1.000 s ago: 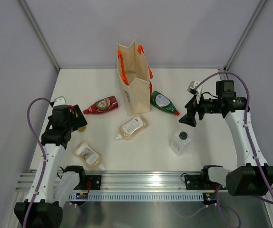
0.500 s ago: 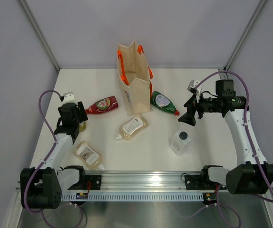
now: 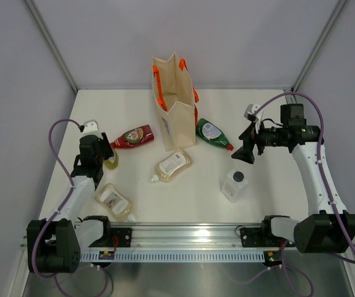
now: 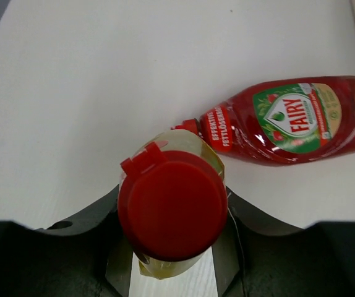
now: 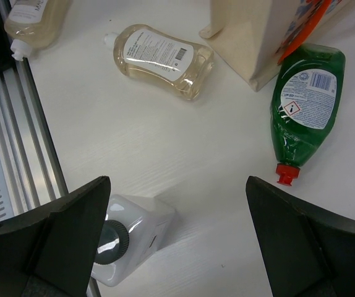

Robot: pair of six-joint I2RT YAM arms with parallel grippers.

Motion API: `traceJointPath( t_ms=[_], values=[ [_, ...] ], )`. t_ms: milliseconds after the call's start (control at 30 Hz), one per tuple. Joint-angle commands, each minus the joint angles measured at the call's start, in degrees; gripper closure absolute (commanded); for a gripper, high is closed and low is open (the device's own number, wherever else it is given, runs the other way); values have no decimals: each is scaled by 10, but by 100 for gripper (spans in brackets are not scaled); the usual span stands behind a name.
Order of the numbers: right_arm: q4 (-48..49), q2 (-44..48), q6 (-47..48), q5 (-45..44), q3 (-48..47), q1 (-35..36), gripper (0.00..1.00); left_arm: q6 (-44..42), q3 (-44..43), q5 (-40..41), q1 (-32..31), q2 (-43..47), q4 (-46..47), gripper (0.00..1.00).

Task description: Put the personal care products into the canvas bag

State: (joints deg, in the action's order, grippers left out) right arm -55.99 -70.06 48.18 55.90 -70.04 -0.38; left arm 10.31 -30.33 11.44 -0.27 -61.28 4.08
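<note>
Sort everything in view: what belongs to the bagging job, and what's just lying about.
Job: canvas bag; red bottle; green bottle; olive-yellow bottle, red-capped; peach bottles; clear black-capped bottle.
Not the job: metal rail at the near edge; white table.

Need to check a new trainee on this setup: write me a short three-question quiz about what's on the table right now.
1. True or false: the right gripper is holding a bottle.
2. Which one lies beside the canvas bag, on its right in the top view? A) red bottle B) green bottle C) clear bottle
3. What colour is the cap of the olive-yellow bottle that stands between the fingers of the left gripper?

Key: 1 false, it is open and empty. 2 B. 3 red.
</note>
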Motion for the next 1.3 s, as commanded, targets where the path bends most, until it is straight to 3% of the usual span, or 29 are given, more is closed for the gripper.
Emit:
traceJointPath(
  t_ms=[0, 200, 467, 767, 1033, 1267],
  values=[
    [8, 5, -19, 27, -4, 1, 0, 63, -34, -75, 1, 64, 34, 100],
    [23, -4, -61, 55, -4, 0, 1, 202, -42, -157, 1, 125, -25, 100],
    [29, -22, -89, 68, -16, 1, 0, 404, -67, -312, -7, 136, 37, 100],
    [49, -32, -139, 68, -26, 1, 1, 517, -203, -251, -73, 98, 89, 100],
    [50, -27, -154, 63, -26, 0, 1, 518, -373, -158, -142, -44, 103, 100],
    [49, -18, -163, 63, -23, 1, 0, 391, -611, -67, -199, -245, 41, 100]
  ],
)
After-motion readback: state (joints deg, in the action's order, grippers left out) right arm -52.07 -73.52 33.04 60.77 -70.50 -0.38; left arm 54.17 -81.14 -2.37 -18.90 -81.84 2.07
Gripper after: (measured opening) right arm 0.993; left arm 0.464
